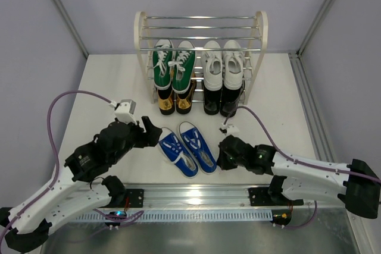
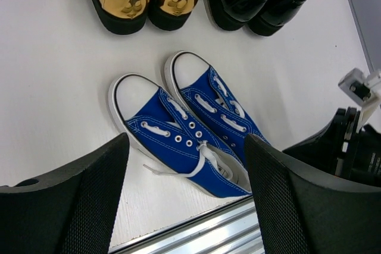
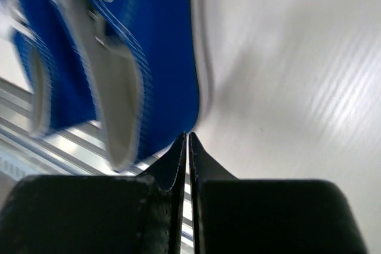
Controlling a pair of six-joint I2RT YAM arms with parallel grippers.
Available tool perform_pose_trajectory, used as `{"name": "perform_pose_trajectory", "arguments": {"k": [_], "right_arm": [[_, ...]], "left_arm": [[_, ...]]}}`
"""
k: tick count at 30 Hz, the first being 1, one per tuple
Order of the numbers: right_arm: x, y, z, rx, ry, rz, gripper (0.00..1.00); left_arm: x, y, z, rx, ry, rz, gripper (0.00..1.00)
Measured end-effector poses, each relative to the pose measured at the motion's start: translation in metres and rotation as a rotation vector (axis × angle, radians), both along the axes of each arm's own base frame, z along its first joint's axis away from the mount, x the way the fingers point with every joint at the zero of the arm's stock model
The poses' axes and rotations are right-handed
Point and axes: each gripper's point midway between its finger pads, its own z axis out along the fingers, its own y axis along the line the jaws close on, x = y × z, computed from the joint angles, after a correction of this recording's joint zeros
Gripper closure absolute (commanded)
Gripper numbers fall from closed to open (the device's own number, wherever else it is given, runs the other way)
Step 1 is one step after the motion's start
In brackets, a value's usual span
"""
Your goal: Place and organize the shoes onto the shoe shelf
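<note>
The blue canvas sneakers (image 1: 186,147) lie side by side on the table in front of the shoe shelf (image 1: 141,40), toes toward it. The green sneakers (image 1: 174,63) and white sneakers (image 1: 222,60) sit on the middle tier. The gold loafers (image 1: 175,100) and black dress shoes (image 1: 221,100) sit on the bottom tier. My left gripper (image 1: 152,134) is open, just left of and above the blue pair (image 2: 190,129). My right gripper (image 1: 220,157) is shut and empty, low by the right blue sneaker's heel (image 3: 149,57), its fingertips (image 3: 181,147) at the sole's edge.
The shelf's top tier of chrome rods (image 1: 201,23) holds nothing. A metal rail (image 1: 196,194) runs along the table's near edge, close behind the blue sneakers' heels. Grey walls enclose the table on the left, back and right.
</note>
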Motion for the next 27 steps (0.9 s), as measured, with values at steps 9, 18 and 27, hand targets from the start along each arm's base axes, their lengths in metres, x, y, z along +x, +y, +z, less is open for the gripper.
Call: {"name": "perform_pose_trajectory", "arguments": {"k": [9, 18, 27], "right_arm": [[-0.059, -0.017, -0.039, 0.103, 0.085, -0.002, 0.96], [-0.048, -0.010, -0.059, 0.041, 0.073, -0.064, 0.96], [-0.033, 0.002, -0.059, 0.000, 0.025, -0.086, 0.96]], "left_arm": [[0.006, -0.008, -0.001, 0.000, 0.002, -0.004, 0.25], [0.008, -0.012, -0.001, -0.001, 0.006, -0.010, 0.25], [0.005, -0.009, 0.007, -0.028, -0.013, -0.008, 0.25]]}}
